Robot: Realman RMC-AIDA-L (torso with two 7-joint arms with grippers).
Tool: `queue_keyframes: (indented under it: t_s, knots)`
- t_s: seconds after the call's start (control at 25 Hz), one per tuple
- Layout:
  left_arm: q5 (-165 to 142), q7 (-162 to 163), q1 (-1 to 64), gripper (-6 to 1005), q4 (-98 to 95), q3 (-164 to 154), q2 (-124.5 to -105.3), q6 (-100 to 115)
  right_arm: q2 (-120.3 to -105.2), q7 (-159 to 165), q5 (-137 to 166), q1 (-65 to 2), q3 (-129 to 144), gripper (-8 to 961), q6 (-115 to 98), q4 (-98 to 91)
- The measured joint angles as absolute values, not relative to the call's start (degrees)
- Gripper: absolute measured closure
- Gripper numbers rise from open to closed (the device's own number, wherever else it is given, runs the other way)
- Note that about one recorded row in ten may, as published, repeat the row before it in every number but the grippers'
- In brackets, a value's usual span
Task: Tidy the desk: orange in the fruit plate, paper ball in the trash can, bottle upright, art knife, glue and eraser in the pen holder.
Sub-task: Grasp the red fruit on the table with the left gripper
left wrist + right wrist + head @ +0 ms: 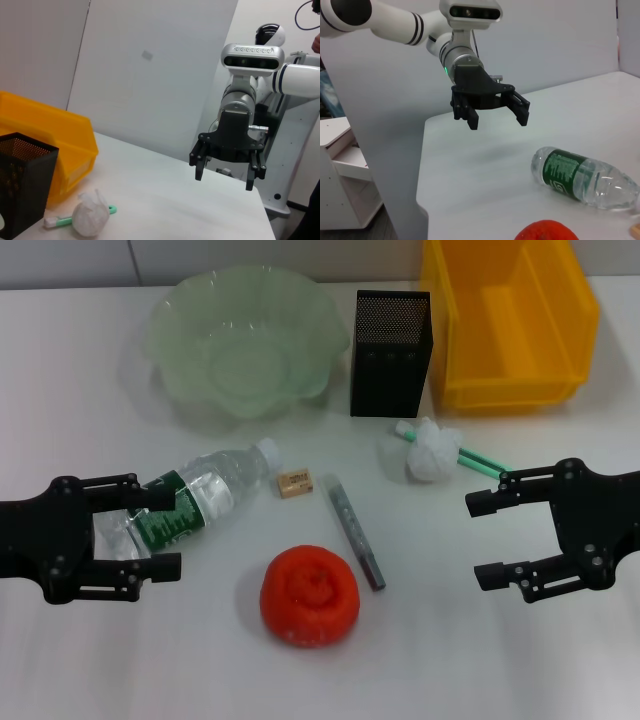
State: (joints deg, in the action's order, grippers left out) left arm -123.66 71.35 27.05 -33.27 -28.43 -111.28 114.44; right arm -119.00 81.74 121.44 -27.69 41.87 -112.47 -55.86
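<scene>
Lying on the table (80,660) untidied are all items, bottle (195,502) included, with both left gripper (160,535) and right gripper (488,538) open.

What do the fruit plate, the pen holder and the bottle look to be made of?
Fruit plate: translucent pale green with a scalloped rim, glass or plastic. Pen holder: matte black, likely metal, with fine mesh at the top. Bottle: thin clear plastic, crinkled, green label, white cap.

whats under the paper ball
A green stick-like object lies under the paper ball, its ends poking out on both sides. Its middle is covered by the ball, so what it is cannot be told. Both grippers hang apart from it.
</scene>
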Motion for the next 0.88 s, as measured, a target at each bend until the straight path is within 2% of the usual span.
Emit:
queue_keyframes:
  t_s: [0.76, 0.8, 0.88]
  knots:
    - [-123.3, 71.8, 26.8, 204, -35.4, -27.8, -111.67, 113.8, -118.90, 81.6, 121.8, -26.8, 38.0, 192, -111.5, -57.4]
    - [-123.6, 73.0, 27.7, 205, -41.7, -29.1, -115.25, 112.3, -118.71, 82.3, 122.8, -26.4, 36.0, 192, -112.1, -58.8]
    - [-123.7, 73.2, 27.9, 207, -42.5, -29.6, -115.76, 112.2, -118.37, 83.4, 124.0, -26.3, 33.4, 192, -113.3, -60.1]
